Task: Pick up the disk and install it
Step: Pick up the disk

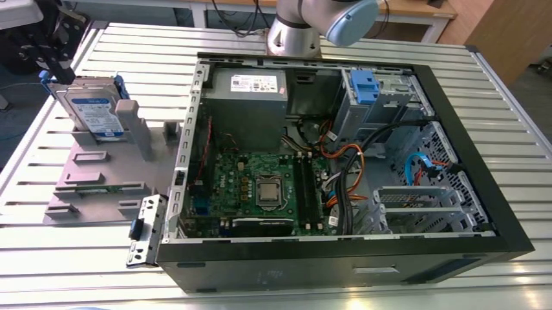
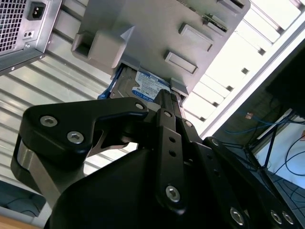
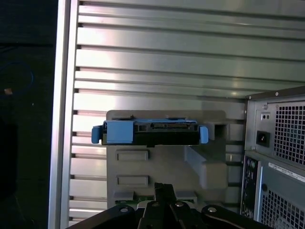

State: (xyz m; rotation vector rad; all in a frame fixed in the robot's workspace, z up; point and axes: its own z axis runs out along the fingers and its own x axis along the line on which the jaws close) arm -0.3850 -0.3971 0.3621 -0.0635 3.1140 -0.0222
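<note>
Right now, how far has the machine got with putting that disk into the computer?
Nothing looks done yet. The disk stands upright in a grey holder on the table, outside the open computer case. In hand: the end effector, shut and empty, sits close to the disk. Left: both the pick-up and the install.

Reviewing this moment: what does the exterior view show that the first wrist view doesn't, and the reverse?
The exterior view adds the inside of the open computer case: motherboard, cables and power supply. The first wrist view adds the case's rear panel with its power socket, and the connector edge of the disk. Both show the disk standing upright in the grey holder on the slatted table, beside the case.
</note>
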